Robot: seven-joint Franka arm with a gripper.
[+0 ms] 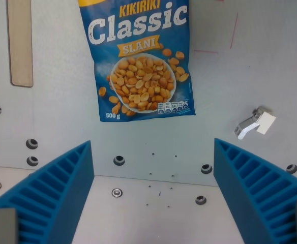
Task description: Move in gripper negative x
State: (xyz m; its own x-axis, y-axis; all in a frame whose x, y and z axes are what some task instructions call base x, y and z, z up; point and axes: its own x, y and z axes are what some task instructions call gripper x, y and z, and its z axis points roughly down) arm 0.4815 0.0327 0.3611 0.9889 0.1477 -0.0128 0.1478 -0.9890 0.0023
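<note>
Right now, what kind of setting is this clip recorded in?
Probably a lab test bench: a grey metal worktop with bolt holes, a blue peanut bag laid flat, and an open gripper with blue ribbed fingers above.

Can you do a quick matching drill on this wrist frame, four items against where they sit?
Items:
1. peanut bag
2. wooden strip
3. white clip
4. pincer

Places:
A. the wrist view's right, mid-height, alone on the grey surface
B. bottom of view, blue ribbed fingers spread wide with nothing between them
C. top centre, lying flat, label readable
D. top of the wrist view's left, long and upright in the picture

Pairs: 1-C, 2-D, 3-A, 4-B
</note>
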